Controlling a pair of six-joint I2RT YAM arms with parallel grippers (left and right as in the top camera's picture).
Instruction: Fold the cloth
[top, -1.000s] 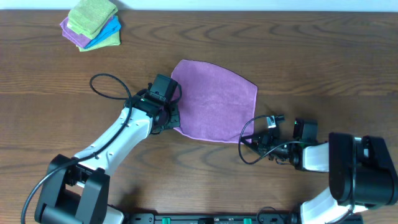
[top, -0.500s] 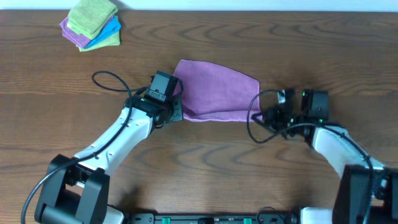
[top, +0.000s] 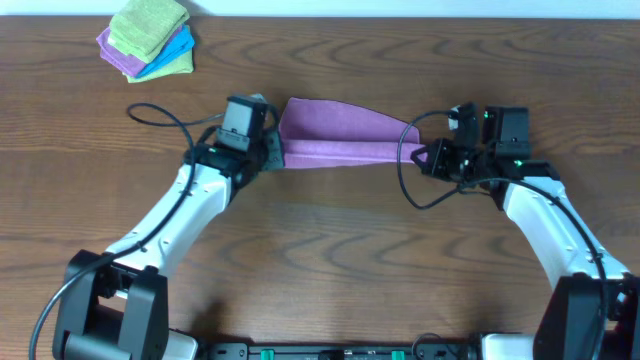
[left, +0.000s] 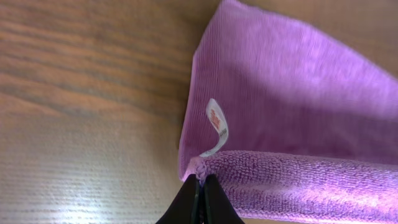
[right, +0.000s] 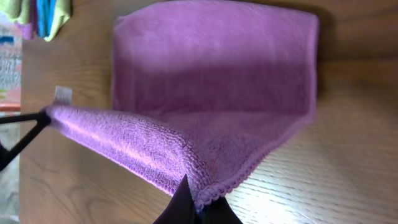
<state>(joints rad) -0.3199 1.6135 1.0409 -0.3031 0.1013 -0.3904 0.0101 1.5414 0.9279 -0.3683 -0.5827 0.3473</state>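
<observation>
Overhead: the cloth (top: 340, 130) hung mid-fold, one edge lifted.
Left fingers (left: 188, 200) and right fingers (right: 179, 200) each clamped only a corner tip, so one could have slipped or the span sagged, skewing the fold; lilac and soft, white tag (left: 216, 124) just above the left fingers, far half flat on the tabletop (top: 330, 240).

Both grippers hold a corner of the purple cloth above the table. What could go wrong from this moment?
1. The left gripper and right gripper pinch only the very corners of the cloth, so a corner might slip out.
2. In the overhead view the raised edge does not look parallel to the far edge, so the fold may land crooked.
</observation>
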